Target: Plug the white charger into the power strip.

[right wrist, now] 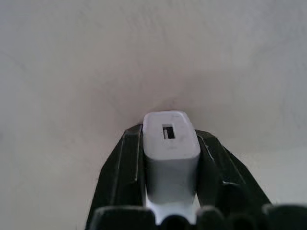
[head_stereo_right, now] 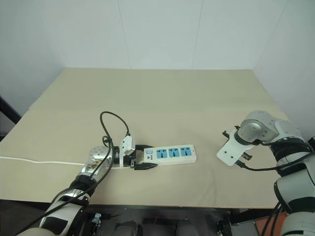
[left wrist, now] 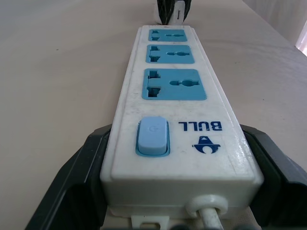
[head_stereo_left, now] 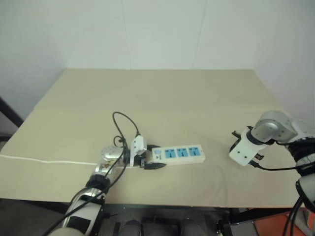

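Note:
The power strip (head_stereo_left: 179, 154) lies flat on the tan table, a long white bar with three blue sockets (left wrist: 175, 84) and a blue switch (left wrist: 153, 136). My left gripper (left wrist: 176, 132) is shut on its switch end, one black finger (left wrist: 79, 177) on each long side. In the right wrist view, the white charger (right wrist: 171, 143) stands on the tabletop with its port face towards the camera. My right gripper (right wrist: 170, 133) is closing on it, pointing steeply down. That gripper's white housing (head_stereo_left: 242, 150) hangs over the table's right part, well clear of the strip's far end.
The strip's thin white cord (head_stereo_left: 49, 161) runs left across the table to its edge. A black cable (head_stereo_left: 123, 123) loops above my left wrist. Bare tan tabletop (head_stereo_left: 162, 98) stretches behind the strip to the white wall. The table's right edge is close beside my right arm.

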